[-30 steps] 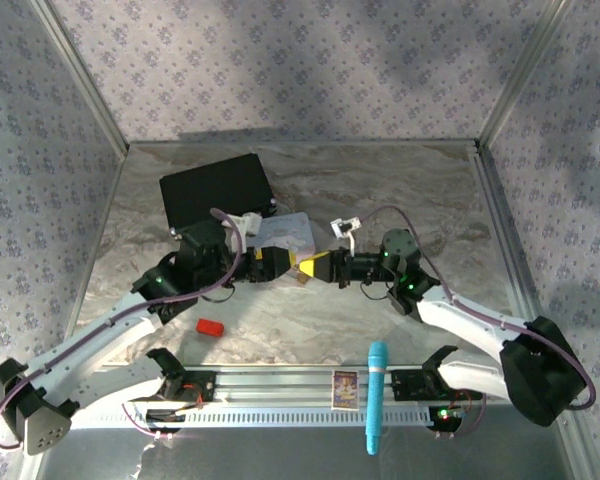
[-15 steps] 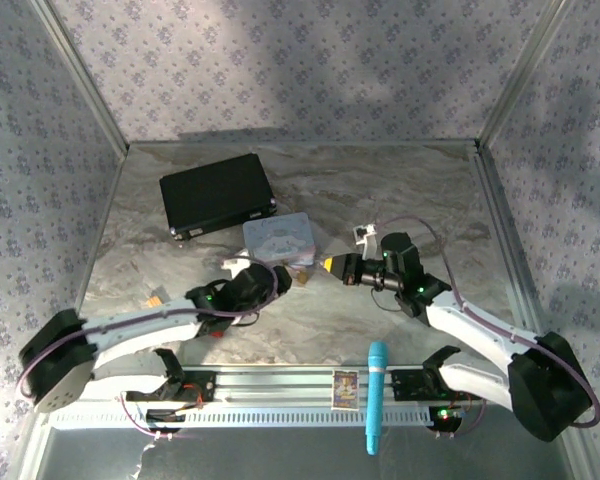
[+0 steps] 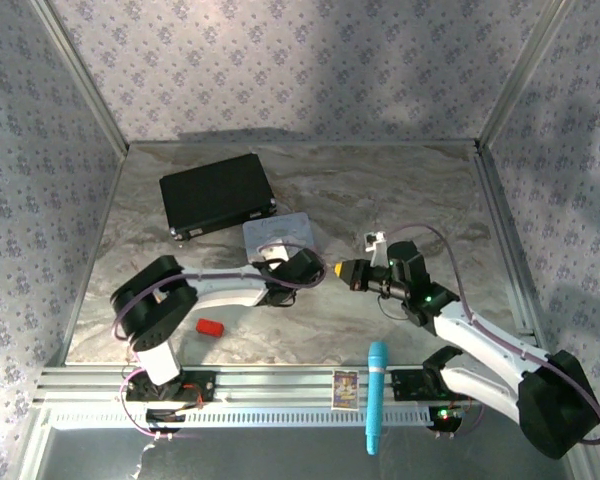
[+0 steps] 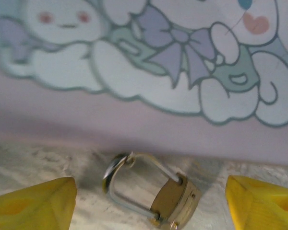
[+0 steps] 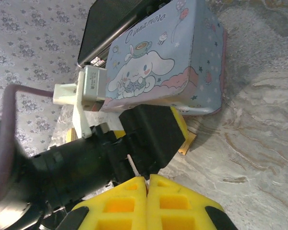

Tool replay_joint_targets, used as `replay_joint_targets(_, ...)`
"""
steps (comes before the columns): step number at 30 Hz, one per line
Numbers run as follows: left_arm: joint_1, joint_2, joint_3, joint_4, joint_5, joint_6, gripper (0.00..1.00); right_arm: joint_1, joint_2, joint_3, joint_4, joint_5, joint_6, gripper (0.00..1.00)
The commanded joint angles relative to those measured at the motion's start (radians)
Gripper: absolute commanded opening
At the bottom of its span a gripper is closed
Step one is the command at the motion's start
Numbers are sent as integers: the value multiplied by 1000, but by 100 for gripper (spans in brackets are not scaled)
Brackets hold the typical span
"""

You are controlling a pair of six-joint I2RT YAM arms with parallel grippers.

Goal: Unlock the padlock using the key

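Left wrist view: my left hand (image 4: pixel 149 211) is open, its two yellow fingertips (image 4: pixel 33 208) spread wide at the lower corners. Between them, touching neither, the small brass-yellow padlock with a thin silver U-shaped shackle (image 4: pixel 175 206) lies on its side on the grey marbled desk (image 4: pixel 48 158). Its shackle points towards the pastel tin printed with white cartoon characters (image 4: pixel 149 62), whose wall rises just behind it, and the brass body lies nearer the camera. I cannot tell whether the shackle is latched.

In the right wrist view my right hand (image 5: pixel 147 184) is closed, its yellow fingers pressed flat against each other. I cannot tell whether the thin silvery key is pinched between them. This hand points at my left hand, which sits low against the tin's near wall.

From the top external view the two hands are close together in front of the tin, tips apart. The flat black rectangular case (image 3: pixel 217 193) lies beyond the tin to the left. The small red block (image 3: pixel 211 327) sits near the desk's front edge, well apart from the padlock.
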Motion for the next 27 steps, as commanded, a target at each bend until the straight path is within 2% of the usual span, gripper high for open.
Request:
replay_joint_targets(1,4,48,63,-137,-71,-33,75,-8,-20,-19,-20,21,5,0)
replay_joint_targets(5,6,49,33,-146,-74,-43,64,-10,-16,-22,-14,17,5,0)
replay_joint_targets(10,1,-30,-44,-98,-61,-7,60,-13,5,-21,-2,13,2,0)
replay_joint_targets(13,0,-79,-122,19,-28,35,55,-15,30,-23,17,6,4,0)
replay_joint_targets(15,0,-104,-187,154,-4,82,52,-16,46,-21,33,2,8,0)
replay_joint_targets(22,11,-151,-298,429,59,212,55,-15,60,-11,40,-1,9,0)
replay_joint_targets(27,41,-141,-334,566,164,274,54,-19,54,-17,28,2,5,0)
